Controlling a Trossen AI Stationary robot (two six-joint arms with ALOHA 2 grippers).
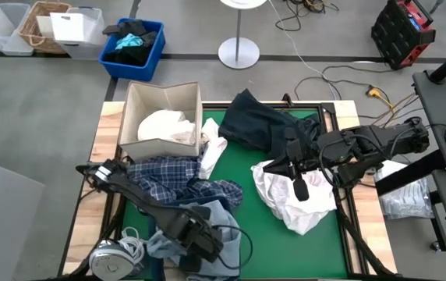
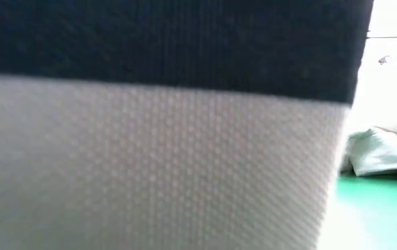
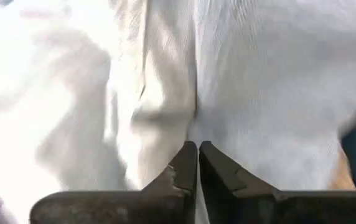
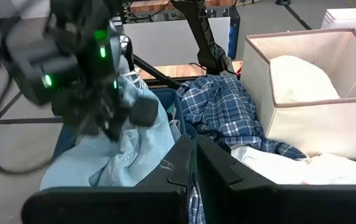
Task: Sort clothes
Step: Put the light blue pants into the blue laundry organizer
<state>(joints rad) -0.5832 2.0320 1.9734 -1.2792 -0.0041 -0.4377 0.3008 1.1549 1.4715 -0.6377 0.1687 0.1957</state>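
On the green mat [image 1: 242, 168] the clothes lie in heaps. A blue-white plaid shirt [image 1: 172, 183] lies at the left, and light blue denim [image 1: 219, 218] lies near the front edge. A dark navy piece [image 1: 258, 121] lies at the back, and a white shirt [image 1: 289, 203] lies at the right. My left gripper [image 1: 201, 240] is shut on the denim [image 4: 134, 146]. My right gripper [image 1: 301, 189] hovers shut over the white shirt and points toward the table's left. Cloth close to the lens blocks most of the low view. My left gripper pinches a raised fold of the pale denim [image 3: 196, 127] between its two fingertips [image 3: 187, 162], coming from above and pointing down. The denim is bunched up under the fingers, and the rest of it [image 4: 84, 165] lies over a navy-rimmed fabric box. How many layers it holds cannot be told.
A beige open box [image 1: 196, 117] at the back left holds a white garment [image 1: 164, 125]. On the floor behind the table stands a blue bin [image 1: 154, 48] with dark cloth. A grey roll [image 1: 110, 259] sits at the front left corner, and a clear bag [image 1: 406, 197] lies at the right edge.
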